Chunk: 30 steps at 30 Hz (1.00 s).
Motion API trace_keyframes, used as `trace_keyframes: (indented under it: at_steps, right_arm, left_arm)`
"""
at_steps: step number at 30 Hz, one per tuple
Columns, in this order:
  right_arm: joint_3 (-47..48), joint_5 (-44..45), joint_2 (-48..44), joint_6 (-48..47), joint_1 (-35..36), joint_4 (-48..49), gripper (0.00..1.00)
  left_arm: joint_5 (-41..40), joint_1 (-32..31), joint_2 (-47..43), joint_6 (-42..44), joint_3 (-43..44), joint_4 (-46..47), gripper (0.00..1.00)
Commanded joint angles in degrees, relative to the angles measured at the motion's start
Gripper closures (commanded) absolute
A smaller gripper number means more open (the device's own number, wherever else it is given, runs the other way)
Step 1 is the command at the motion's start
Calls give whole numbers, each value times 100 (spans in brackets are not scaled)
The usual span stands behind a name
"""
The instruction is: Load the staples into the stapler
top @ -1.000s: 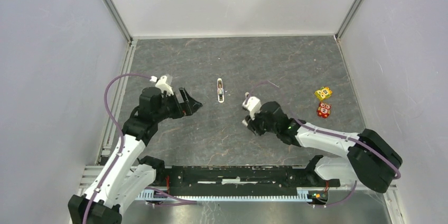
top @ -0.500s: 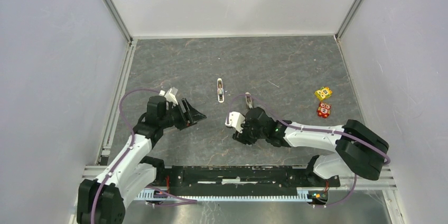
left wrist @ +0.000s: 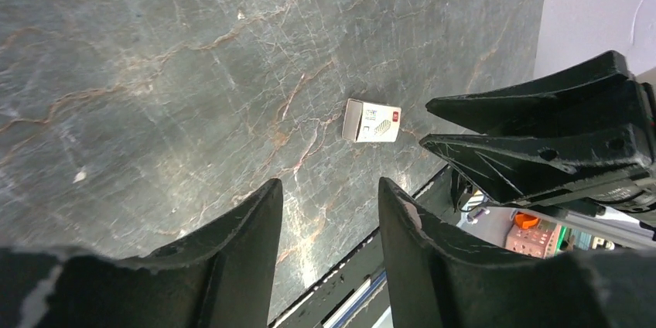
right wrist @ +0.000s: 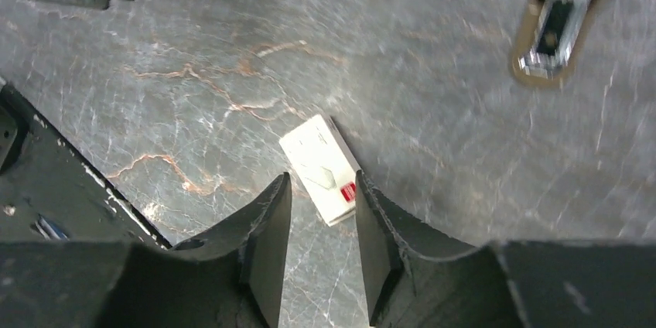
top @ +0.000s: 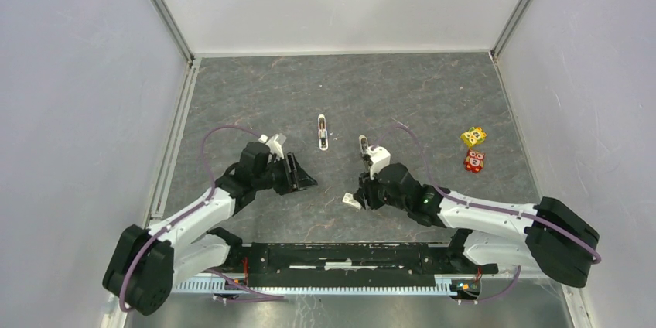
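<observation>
Right fingers (right wrist: 263,243) have swung inward; open, they hover just short of the staple box (right wrist: 323,167) on the tabletop (top: 433,96), 5 o'clock of the stapler (top: 322,132). Left fingers (left wrist: 247,235) open, empty. Likely step: box pickup; next, reach it and close squarely

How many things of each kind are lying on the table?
Stapler-like pieces: 2, one white, one tan
Face cubes: 2, one yellow, one red
Staple box: 1
Total: 5
</observation>
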Motion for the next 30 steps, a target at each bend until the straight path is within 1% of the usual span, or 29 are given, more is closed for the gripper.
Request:
trace_keyframes:
  at_steps: [1,7,14,17,20,27,30]
  right_arm:
    - [-435,585,-237,1497,-11,349,60]
    - [-463,686,-187,1765,-14,294,63]
    - [-482,676,79,1916,-11,402,64]
    - [-461,652,164,1882,-7,353,63]
    - [-508,728,199,1884,-14,313,60]
    - [-565,511,403,1864,-7,561,62]
    - [-558,445,538,1857,2,607,62]
  left_arm:
    - [-205,-321,423,-167,56,791,47]
    - [-573,-770,923,-63,166,993,50]
    - [-686,-1122,1329,-150,220,1396,52]
    - [-761,-1175,1322,-141,220,1399,52]
    - [-826,-1187,1283,-120,202,1403,52]
    - [-977,-1204,1026,-55,248,1318,53]
    - [-1085,-1208,885,194,357,1127,53]
